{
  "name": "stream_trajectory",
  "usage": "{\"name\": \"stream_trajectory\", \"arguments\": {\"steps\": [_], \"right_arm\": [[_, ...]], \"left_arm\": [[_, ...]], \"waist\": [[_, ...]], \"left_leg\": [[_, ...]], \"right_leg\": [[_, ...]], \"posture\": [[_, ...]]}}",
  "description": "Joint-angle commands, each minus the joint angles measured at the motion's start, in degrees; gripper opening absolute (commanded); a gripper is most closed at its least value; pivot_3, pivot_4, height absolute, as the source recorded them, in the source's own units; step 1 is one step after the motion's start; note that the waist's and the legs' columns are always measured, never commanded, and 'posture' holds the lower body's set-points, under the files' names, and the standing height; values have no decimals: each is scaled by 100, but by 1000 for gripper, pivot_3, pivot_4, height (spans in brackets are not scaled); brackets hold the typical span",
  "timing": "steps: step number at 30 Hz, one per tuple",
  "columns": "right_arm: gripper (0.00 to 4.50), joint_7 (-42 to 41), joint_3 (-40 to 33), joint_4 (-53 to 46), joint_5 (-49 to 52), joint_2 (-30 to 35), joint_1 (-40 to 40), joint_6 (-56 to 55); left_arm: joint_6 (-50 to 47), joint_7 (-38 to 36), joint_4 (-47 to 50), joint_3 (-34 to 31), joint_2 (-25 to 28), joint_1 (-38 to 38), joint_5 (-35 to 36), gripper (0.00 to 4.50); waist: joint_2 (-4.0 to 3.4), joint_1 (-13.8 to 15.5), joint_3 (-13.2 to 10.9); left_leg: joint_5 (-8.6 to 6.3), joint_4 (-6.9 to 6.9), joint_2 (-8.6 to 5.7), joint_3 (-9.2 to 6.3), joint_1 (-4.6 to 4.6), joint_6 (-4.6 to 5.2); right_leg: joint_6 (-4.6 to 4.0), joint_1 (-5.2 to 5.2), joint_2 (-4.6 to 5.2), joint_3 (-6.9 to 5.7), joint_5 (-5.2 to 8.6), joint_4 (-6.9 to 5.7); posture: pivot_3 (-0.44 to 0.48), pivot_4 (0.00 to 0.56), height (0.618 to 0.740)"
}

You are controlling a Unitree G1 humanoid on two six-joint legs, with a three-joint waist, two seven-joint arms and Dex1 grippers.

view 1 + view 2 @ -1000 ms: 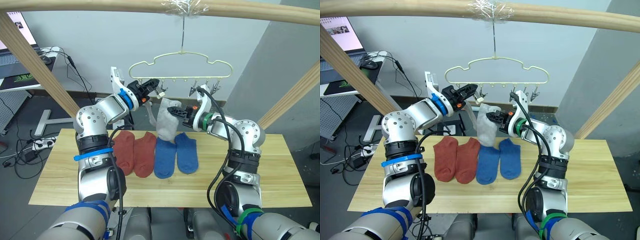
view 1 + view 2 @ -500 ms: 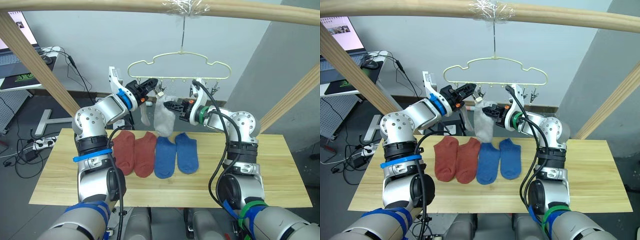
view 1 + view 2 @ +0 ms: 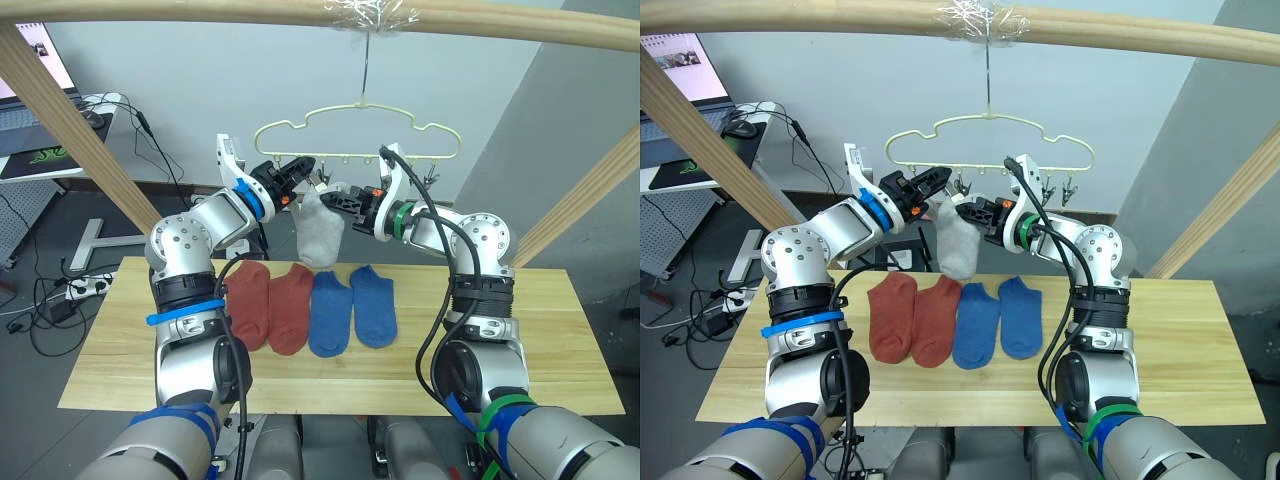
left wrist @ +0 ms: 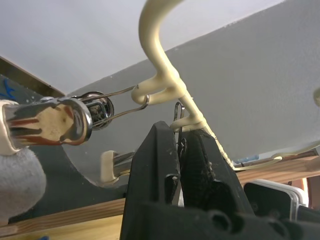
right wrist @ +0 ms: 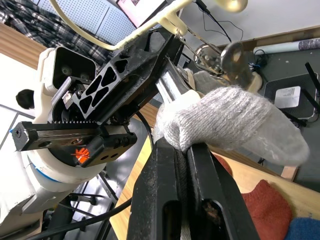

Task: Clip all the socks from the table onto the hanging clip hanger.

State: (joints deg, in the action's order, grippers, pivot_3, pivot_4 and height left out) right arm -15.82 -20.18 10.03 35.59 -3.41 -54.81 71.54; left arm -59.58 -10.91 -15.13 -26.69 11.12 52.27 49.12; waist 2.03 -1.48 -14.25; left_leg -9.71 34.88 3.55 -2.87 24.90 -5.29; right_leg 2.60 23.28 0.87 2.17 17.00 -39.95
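Since a second ago the right gripper (image 3: 336,196) has lifted the grey sock (image 3: 318,232) up to the hanger (image 3: 357,137), fingers clamped on it. Left wrist view adds that the left gripper (image 4: 179,145) is pinching a clip (image 4: 178,131) wire; four socks (image 3: 310,305) lie on the table (image 3: 560,340).

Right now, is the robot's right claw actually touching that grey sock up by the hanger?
Touching. In the right wrist view the right gripper has its two black fingers shut on the edge of the grey sock, the knit pinched between them.
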Motion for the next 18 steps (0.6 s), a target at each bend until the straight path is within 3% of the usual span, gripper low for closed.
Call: {"name": "stream_trajectory", "arguments": {"steps": [1,5,9,14,18], "right_arm": [[0,0,26,-96,200,19,-153,-144],[0,25,67,-98,226,19,-111,-153],[0,86,124,-140,269,-6,-24,-157],[1411,97,256,-214,314,5,65,-141],[2840,119,340,-292,298,46,188,-118]], "left_arm": [[39,-129,274,69,16,-5,147,999],[-50,-130,287,81,29,-15,178,2258],[-134,-159,361,12,45,-24,319,2258],[-149,-299,723,267,259,-162,227,2289],[-178,-435,1264,609,515,-502,141,2289]], "waist": [[0,0,0],[0,0,0],[0,-1,0],[0,-2,0],[-2,0,1]], "left_leg": [[0,0,0,0,0,0],[0,0,0,0,0,0],[0,0,1,0,0,0],[0,0,1,0,0,0],[0,0,2,0,0,0]], "right_leg": [[0,0,0,0,0,0],[0,0,0,0,0,-1],[0,0,0,0,0,-1],[0,0,0,0,0,-1],[0,0,0,0,0,-1]], "posture": [[61,165,740],[61,165,740],[61,165,740],[63,169,740],[82,165,740]]}}
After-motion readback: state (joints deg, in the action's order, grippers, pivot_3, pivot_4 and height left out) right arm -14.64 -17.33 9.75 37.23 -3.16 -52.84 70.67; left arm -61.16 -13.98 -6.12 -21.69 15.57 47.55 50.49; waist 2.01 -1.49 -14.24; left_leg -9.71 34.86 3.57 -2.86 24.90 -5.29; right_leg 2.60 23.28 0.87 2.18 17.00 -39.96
